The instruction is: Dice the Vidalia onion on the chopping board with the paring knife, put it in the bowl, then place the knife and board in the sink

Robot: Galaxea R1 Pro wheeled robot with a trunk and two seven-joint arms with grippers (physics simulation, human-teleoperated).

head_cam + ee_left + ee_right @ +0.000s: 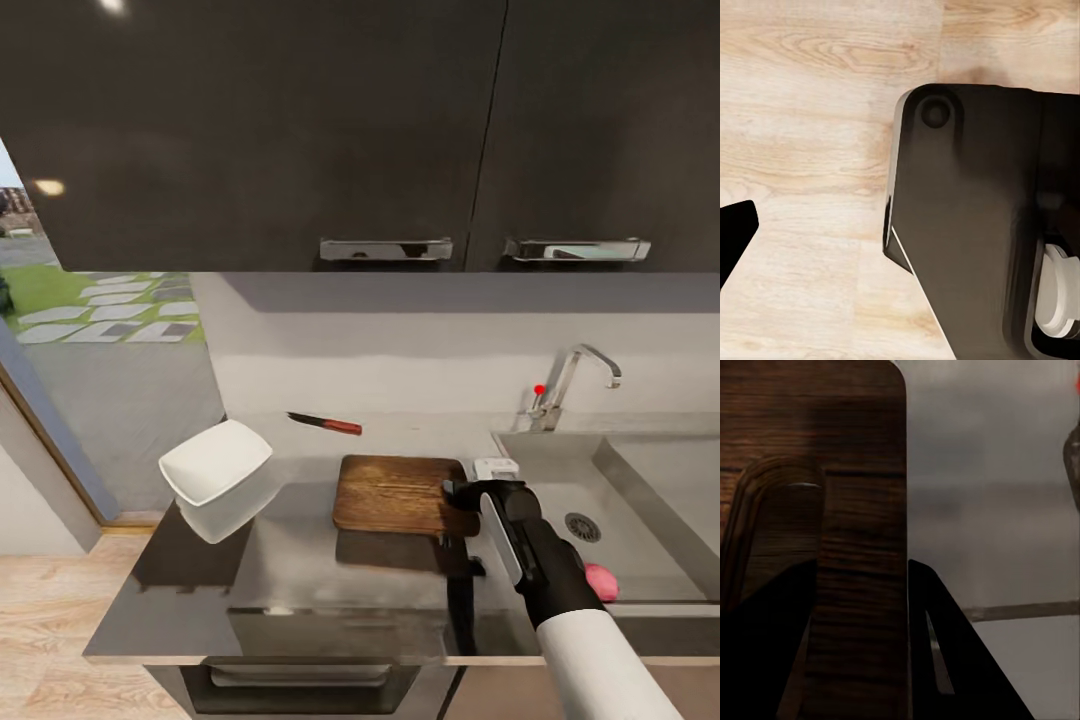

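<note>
Right tool [468, 492] astride chopping board [395, 493] at its slotted end, fingers apart either side of the edge; long axis running away leftward; sink [560, 470] just rightward.

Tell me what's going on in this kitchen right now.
The robot's right gripper is at the right end of the chopping board, its jaws straddling the board's edge by the slot handle. The paring knife lies behind the board near the wall, and the bowl sits tilted at the countertop's left end. Something pink rests in the sink.
</note>
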